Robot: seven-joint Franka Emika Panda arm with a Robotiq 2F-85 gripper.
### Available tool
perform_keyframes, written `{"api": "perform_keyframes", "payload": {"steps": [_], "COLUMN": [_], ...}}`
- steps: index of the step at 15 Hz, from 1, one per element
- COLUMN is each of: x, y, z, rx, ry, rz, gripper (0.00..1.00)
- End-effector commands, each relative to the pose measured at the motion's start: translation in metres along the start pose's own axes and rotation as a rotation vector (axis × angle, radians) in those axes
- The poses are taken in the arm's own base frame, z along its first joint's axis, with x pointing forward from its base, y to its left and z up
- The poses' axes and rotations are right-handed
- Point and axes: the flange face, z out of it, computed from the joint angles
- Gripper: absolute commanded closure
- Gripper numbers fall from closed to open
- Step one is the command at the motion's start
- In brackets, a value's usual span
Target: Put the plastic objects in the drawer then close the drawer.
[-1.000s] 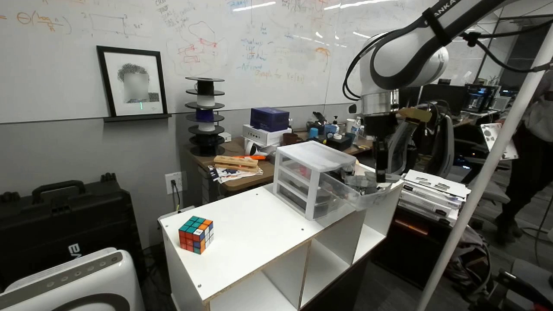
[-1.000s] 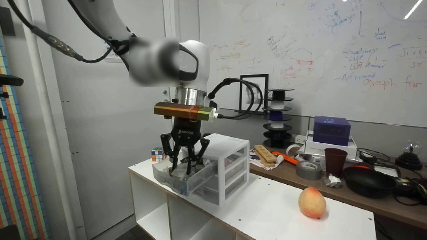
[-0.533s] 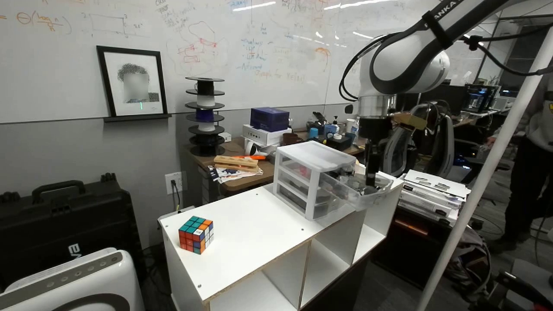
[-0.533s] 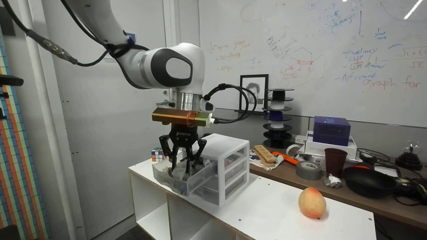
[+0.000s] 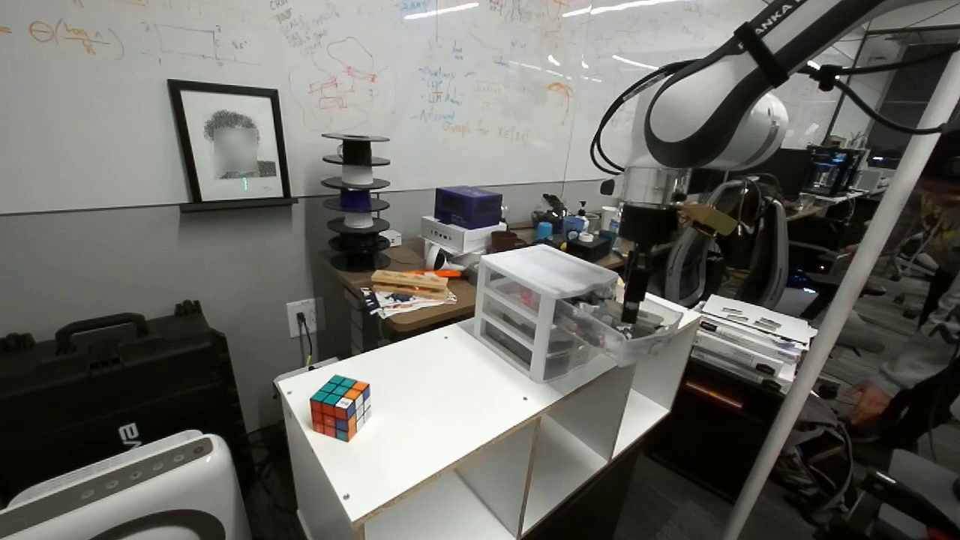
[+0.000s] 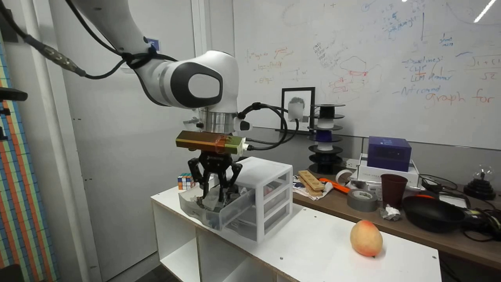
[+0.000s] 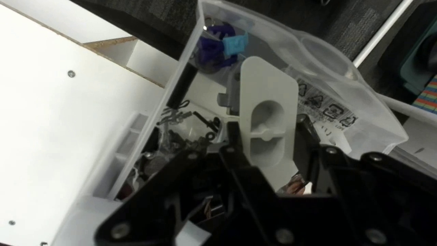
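The translucent drawer (image 5: 649,346) is pulled out from the top tier of the small white drawer unit (image 5: 551,270). Both show in both exterior views, the drawer (image 6: 238,207) beside the unit (image 6: 264,172). My gripper (image 7: 268,133) points down inside the drawer, its fingers at both long edges of a pale plastic piece (image 7: 268,83) with a recessed oval. The gripper also shows in both exterior views (image 5: 630,319) (image 6: 213,197). Under and around the piece lie a purple object (image 7: 215,48), a light-blue clip (image 7: 235,44), black small parts (image 7: 175,136) and a printed clear bag (image 7: 327,109).
The unit stands on a white open-shelf table (image 5: 420,412). A Rubik's cube (image 5: 341,407) and a mango (image 6: 366,238) sit on that table. A white pole (image 5: 840,300) stands near the arm. A cluttered desk (image 6: 415,231) lies behind.
My gripper has come down slightly, tilted, and shifted toward the drawer unit. Its finger gap looks the same. The drawer has not moved. A person moves in the background.
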Motion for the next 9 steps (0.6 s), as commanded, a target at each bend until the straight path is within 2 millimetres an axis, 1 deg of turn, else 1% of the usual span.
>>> {"api": "perform_keyframes", "payload": {"steps": [1,2,3,5,9], "x": [-0.009,-0.011,-0.016,-0.026,-0.059], "y": [-0.011,-0.013,-0.016,-0.024,-0.043], "z": [-0.015,-0.02,-0.027,-0.043,-0.074], "rx": [-0.045,-0.059,-0.073,-0.077,-0.062], "ry": [0.055,0.057,0.063,0.067,0.064], "rz": [-0.032,-0.037,-0.037,-0.024,0.029], "gripper": [0.28,0.21,0.12,0.0,0.0]}}
